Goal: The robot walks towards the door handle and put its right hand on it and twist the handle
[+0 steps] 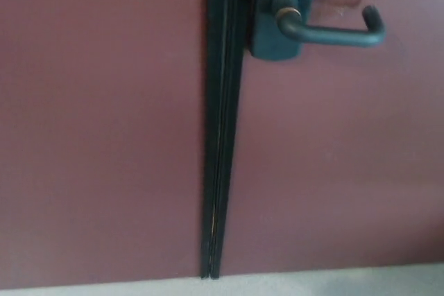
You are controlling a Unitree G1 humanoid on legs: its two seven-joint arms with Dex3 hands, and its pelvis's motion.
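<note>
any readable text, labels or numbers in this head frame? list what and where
None readable. The dark grey metal lever handle and its dark backplate carry no visible marking; the maroon door panels and the black centre seam are bare. Neither hand is in view.

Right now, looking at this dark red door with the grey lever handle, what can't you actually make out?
- Both robot hands: outside the head view, so their state is unknown.
- The dark grey backplate behind the grey metal lever handle: its top is cut off by the upper edge.
- The black seam between the dark red door panels: too blurred to show a latch.
- The pale floor: only a strip shows.
</note>
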